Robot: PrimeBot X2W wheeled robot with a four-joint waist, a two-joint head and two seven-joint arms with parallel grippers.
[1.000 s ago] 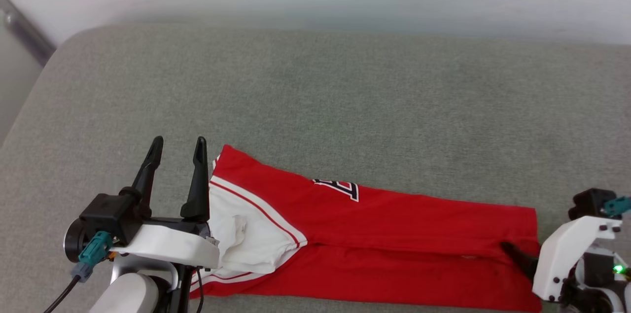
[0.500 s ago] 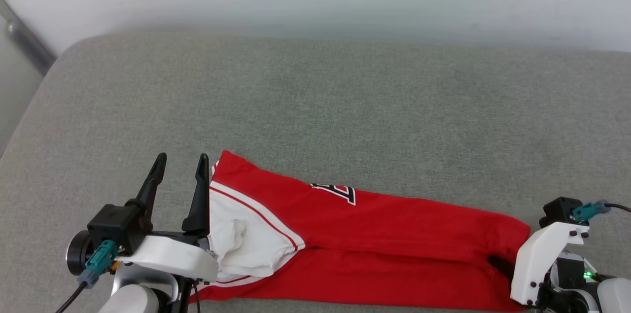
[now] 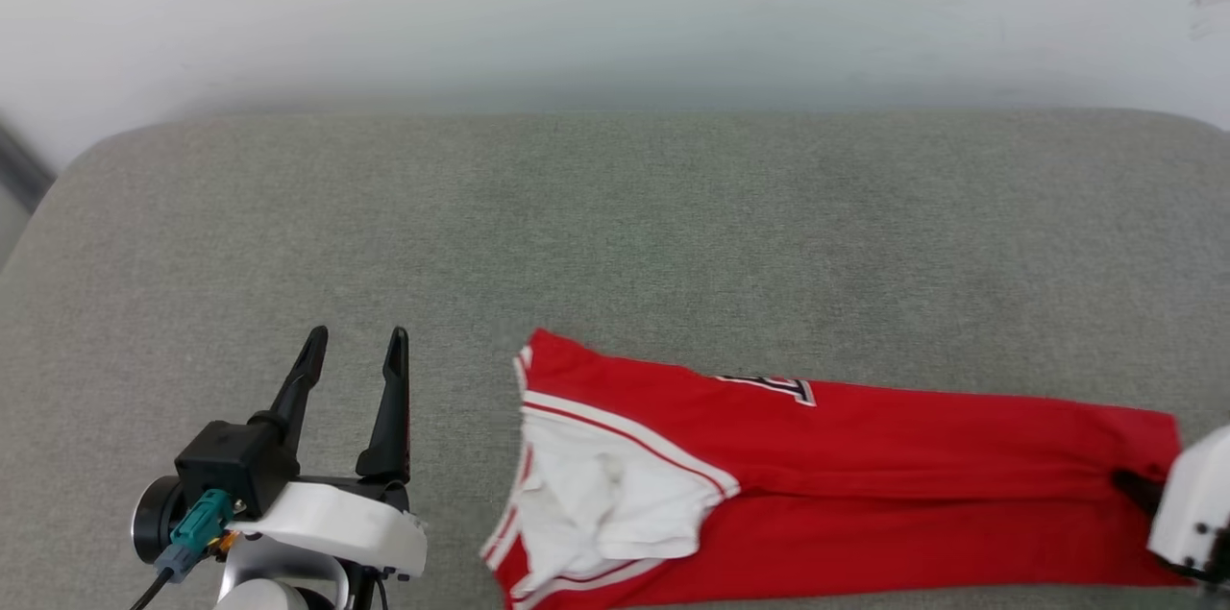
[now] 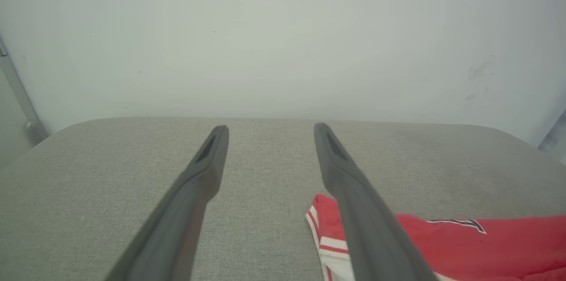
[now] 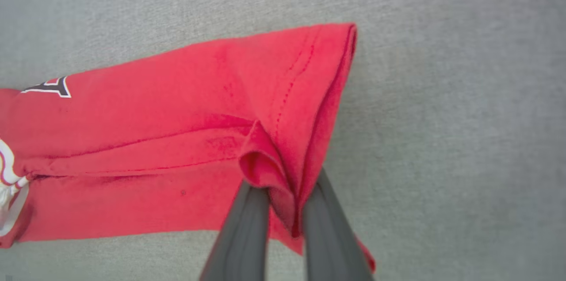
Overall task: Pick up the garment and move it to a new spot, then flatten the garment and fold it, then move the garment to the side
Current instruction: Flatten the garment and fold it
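On the grey cushion (image 3: 673, 226): the garment (image 3: 913, 485) is lying as a long folded red strip, stretching from 6 o'clock to 4 o'clock in the head view, its white inside showing at the left end.
Right gripper (image 5: 285, 190): is pinching a bunched fold at the garment's hem end, nearly closed on the cloth.
Left gripper (image 3: 357, 339): is pointing toward 12 o'clock from 8 o'clock, spread wide, gripping nothing, apart from the garment.

Nothing legible
On the garment (image 3: 913, 456), toward its 12 o'clock edge, a black white-outlined mark (image 3: 780, 388) is cut off by a fold, unreadable.
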